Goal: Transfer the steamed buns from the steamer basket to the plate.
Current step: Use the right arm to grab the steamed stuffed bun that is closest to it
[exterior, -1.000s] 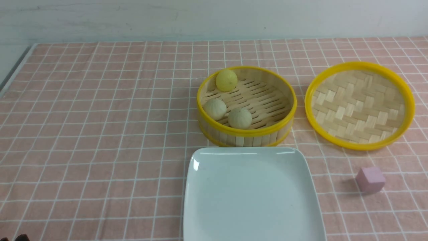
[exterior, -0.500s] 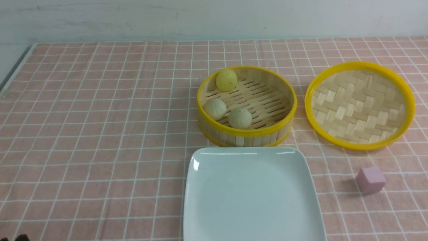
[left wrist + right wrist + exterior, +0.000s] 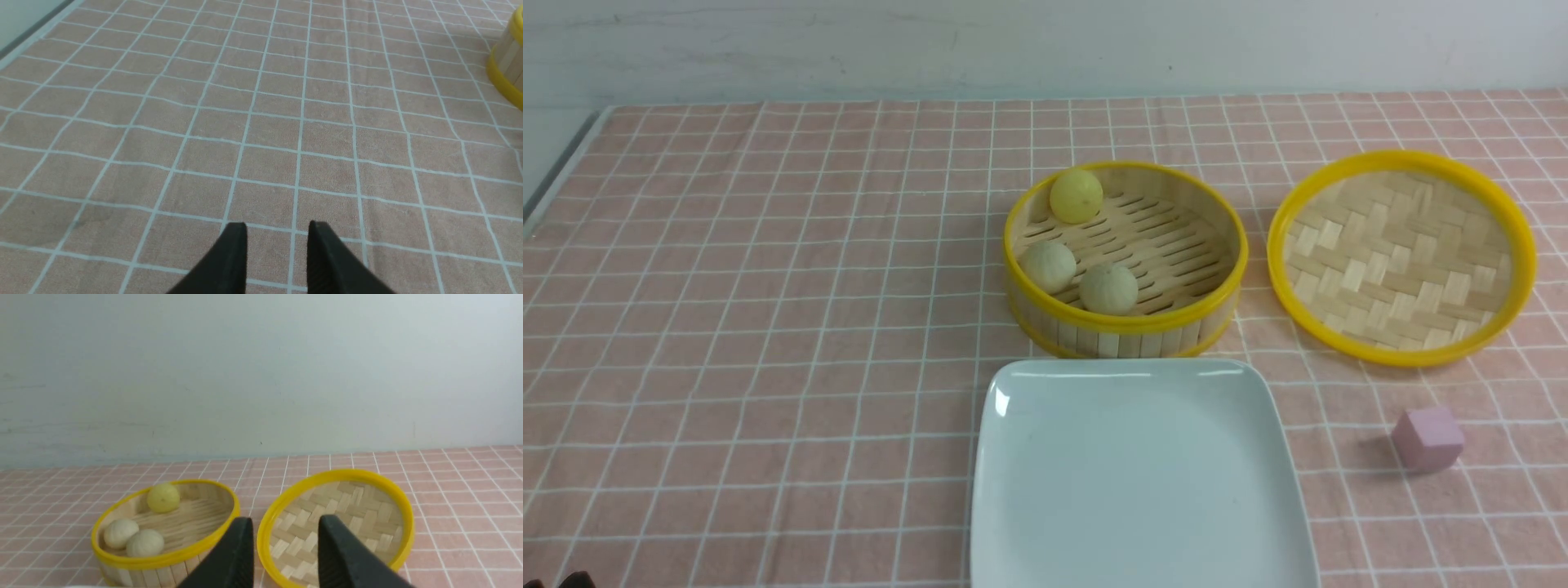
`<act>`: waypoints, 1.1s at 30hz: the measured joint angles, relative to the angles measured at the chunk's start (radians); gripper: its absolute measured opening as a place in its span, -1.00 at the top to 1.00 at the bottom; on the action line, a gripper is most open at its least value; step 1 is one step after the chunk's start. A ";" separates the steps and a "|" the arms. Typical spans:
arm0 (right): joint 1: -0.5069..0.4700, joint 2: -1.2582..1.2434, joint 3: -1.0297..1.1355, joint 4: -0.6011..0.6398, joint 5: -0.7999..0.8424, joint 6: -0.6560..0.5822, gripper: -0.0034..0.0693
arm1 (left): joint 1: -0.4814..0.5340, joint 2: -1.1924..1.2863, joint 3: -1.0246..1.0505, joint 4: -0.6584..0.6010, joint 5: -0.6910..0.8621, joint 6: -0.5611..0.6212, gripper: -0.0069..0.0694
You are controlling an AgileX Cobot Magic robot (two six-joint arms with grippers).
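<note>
**Operator:** Report end-effector status.

**Technician:** Left gripper (image 3: 278, 225): jaws partly apart, nothing between them, over bare cloth (image 3: 261, 122), well apart from the basket (image 3: 1123, 323). Right gripper (image 3: 286, 518): jaws partly apart, also empty, facing the basket and lid (image 3: 1401, 257) from the near side.

**Operator:** Location of the buns?

**Technician:** All three are in the basket. The yellow bun (image 3: 1076, 195) is at the far wall. The first beige bun (image 3: 1049, 266) is at the left wall, and the second beige bun (image 3: 1108, 288) is just beside it, near the front wall. Whether the two touch cannot be confirmed. The plate (image 3: 1135, 490) is bare and lies just in front of the basket. No transfer is done.

**Operator:** Probable faults from here?

**Technician:**
1. Bun ejects from the jaws. Cause: an off-centre pinch on a round body.
2. Neighbouring bun displaced. Cause: a finger lowered between the close beige pair.
3. Basket pushed or tipped. Cause: a finger striking the rim, since every bun sits near a wall and leaves little clearance.
4. Bun rolls off the plate. Cause: release from too high onto the glossy surface.
5. Wrong destination. Cause: the lid mistaken for the plate. The cube (image 3: 1427, 438) is not part of the job.
</note>
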 joint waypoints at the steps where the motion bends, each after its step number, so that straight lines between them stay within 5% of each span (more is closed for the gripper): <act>1: 0.000 0.000 0.000 0.001 0.018 -0.005 0.18 | 0.000 0.000 0.000 0.002 -0.002 0.000 0.18; 11: 0.000 0.000 0.000 0.005 0.120 -0.017 -0.20 | 0.000 0.000 0.007 -0.152 -0.092 0.000 0.18; 22: 0.000 0.000 0.000 0.008 0.125 -0.018 -0.12 | 0.000 0.000 0.007 -0.497 -0.215 -0.001 0.18; 33: 0.000 0.000 0.000 0.008 0.164 -0.049 -0.11 | 0.000 0.000 0.008 -0.562 -0.299 0.022 0.18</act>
